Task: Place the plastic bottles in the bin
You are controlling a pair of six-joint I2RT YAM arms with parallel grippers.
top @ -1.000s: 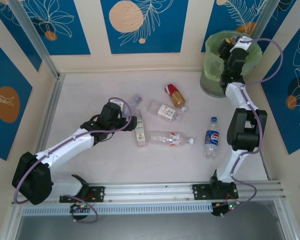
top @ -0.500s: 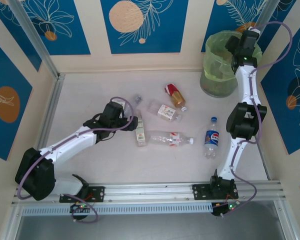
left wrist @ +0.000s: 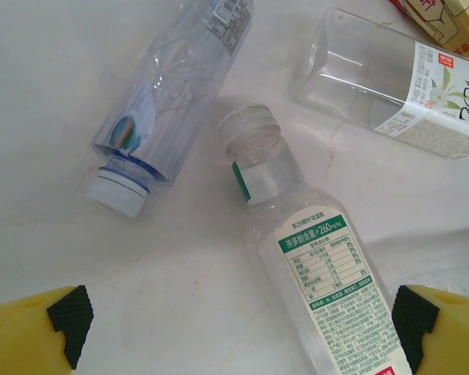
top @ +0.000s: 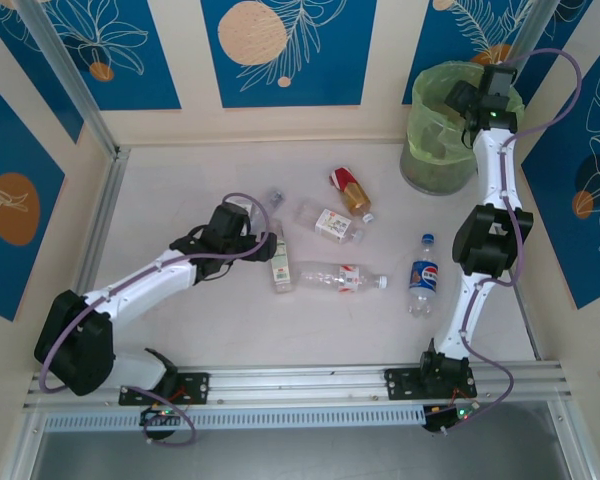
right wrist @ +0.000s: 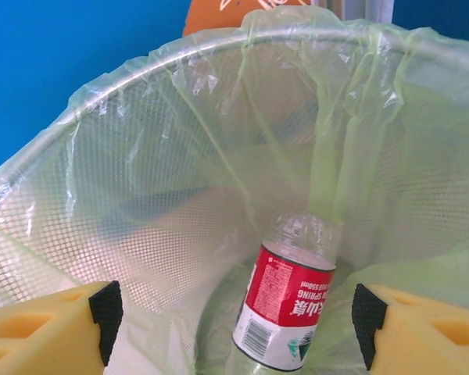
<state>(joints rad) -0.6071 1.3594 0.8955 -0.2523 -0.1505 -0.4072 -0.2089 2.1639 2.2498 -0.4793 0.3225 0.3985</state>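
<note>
— Where was your right claw (right wrist: 236, 324)?
— It hung open above the bin (right wrist: 141, 156); a red-label bottle (right wrist: 285, 305) lay inside, touching neither finger.
— And your left claw (left wrist: 242, 322)?
— Wide open, low over a green-label bottle (left wrist: 328, 297) lying on the table (left wrist: 164, 305), near another clear bottle (left wrist: 180, 78).

Left gripper (left wrist: 242, 324): jaws spread wide, yellow fingers (left wrist: 31, 336) with black pads at the two lower corners, gripping nothing.
Green-label bottle (left wrist: 320, 273): clear, lying flat between the fingers, nearer the one at lower right, cap pointing up-left.
Blue-ring bottle (left wrist: 176, 86): clear, lying flat, white cap at its lower-left end, just beside the green-label bottle's cap.
Square bottle (left wrist: 375, 74): clear, white label, lying at upper right.
Table (left wrist: 47, 101): white.
</note>
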